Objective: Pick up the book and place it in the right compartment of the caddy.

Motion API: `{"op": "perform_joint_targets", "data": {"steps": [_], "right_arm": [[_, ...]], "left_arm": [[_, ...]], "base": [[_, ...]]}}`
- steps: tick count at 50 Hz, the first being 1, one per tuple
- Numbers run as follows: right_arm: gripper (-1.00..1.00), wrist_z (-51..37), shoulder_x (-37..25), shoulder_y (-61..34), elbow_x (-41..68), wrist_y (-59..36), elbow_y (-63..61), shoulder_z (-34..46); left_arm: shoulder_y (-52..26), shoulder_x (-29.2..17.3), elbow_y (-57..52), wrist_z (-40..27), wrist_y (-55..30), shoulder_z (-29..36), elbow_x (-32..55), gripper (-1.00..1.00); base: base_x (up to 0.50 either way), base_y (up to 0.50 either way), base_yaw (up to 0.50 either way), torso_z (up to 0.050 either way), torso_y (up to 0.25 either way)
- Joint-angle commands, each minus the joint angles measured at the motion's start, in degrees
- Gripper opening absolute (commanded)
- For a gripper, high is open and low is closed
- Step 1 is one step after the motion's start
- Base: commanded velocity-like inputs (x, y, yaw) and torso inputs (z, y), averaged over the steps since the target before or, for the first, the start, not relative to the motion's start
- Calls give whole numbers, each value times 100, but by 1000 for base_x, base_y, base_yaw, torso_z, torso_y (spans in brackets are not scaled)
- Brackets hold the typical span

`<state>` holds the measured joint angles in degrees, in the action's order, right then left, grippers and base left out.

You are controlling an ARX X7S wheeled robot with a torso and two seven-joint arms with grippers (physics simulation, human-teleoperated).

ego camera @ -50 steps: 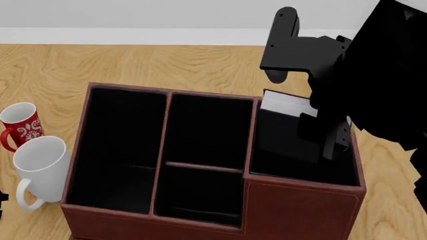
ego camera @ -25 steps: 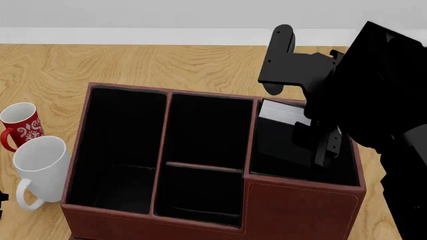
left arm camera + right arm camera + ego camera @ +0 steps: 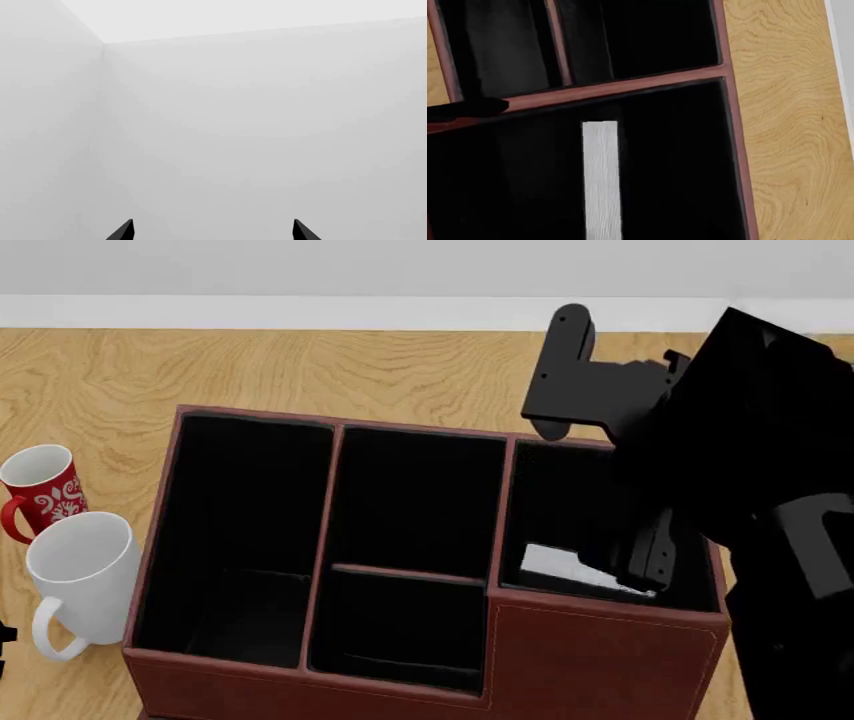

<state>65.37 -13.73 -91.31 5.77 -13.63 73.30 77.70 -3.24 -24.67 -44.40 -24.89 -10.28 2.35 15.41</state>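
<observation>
The caddy [image 3: 561, 660] stands on the wooden surface [image 3: 267, 370]. Its right compartment [image 3: 554, 500] contains the book [image 3: 567, 570], white page edges visible low near the front wall. The right claw [image 3: 641, 555] is just beside the book; grip state cannot be determined. The left claw [image 3: 212, 231] is spread, gripping nothing.
</observation>
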Motion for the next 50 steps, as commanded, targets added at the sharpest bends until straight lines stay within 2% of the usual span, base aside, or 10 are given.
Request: {"op": "perform_joint_targets", "data": {"steps": [1, 23, 38, 47, 48, 50], "right_arm": [[100, -73, 58, -15, -148, 153, 157, -105], [100, 98, 3, -331, -229, 63, -57, -196], [100, 83, -1014, -613, -63, -1365, -2537, -386], [100, -27, -1425, -626, 82, -1871, -3507, -564], [100, -41, -1664, -563, 138, -2130, -4035, -590], [100, -121, -1752, -505, 163, -2217, -4236, -627]], "left_arm": [[0, 0, 0, 0, 0, 0, 0, 100], [0, 0, 0, 0, 0, 0, 0, 100], [0, 0, 0, 0, 0, 0, 0, 100], [0, 0, 0, 0, 0, 0, 0, 100], [0, 0, 0, 0, 0, 0, 0, 100], [0, 0, 0, 0, 0, 0, 0, 100]], "base": [[0, 0, 0, 0, 0], [0, 0, 0, 0, 0], [0, 0, 0, 0, 0], [0, 0, 0, 0, 0], [0, 0, 0, 0, 0], [0, 0, 0, 0, 0]]}}
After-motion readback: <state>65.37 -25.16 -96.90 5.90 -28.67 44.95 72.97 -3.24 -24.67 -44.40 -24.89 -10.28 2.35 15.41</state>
